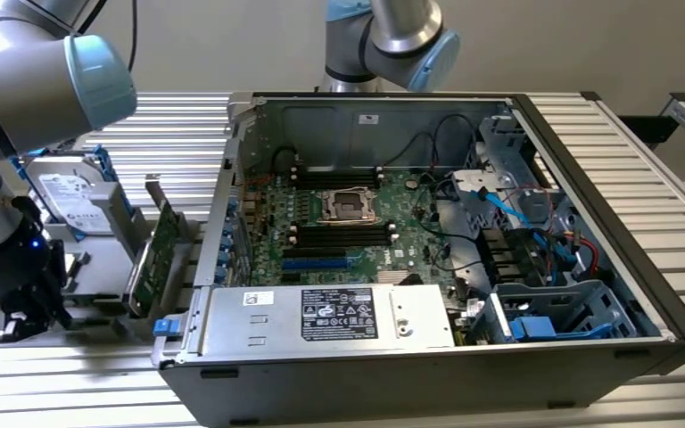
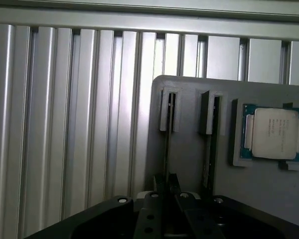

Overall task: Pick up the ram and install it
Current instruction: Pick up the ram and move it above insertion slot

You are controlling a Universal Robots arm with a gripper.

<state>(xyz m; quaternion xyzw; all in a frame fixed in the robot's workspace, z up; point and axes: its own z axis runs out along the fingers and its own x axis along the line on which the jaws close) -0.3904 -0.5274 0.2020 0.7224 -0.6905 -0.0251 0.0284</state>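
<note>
The ram point(image 2: 167, 132) stands on edge in a slot of a grey holder point(image 2: 189, 164), seen end-on as a thin dark strip. My gripper point(image 2: 166, 179) sits over its near end, with the two fingers point(image 2: 158, 183) pressed close on either side of the strip, shut on it. A second thin stick point(image 2: 210, 139) stands in the neighbouring slot. In the exterior view my gripper point(image 1: 19, 314) is low at the exterior view's left, beside the open computer case point(image 1: 581, 294). The black memory slots point(image 1: 340, 236) lie on the motherboard beside the processor socket point(image 1: 349, 203).
A processor chip point(image 2: 274, 133) rests in a pocket of the holder. A hard drive point(image 1: 71, 192) and a large green expansion card point(image 1: 156, 259) stand between my arm and the case. A power supply point(image 1: 331, 316) fills the case's near side. Ribbed aluminium table point(image 2: 65, 124) surrounds everything.
</note>
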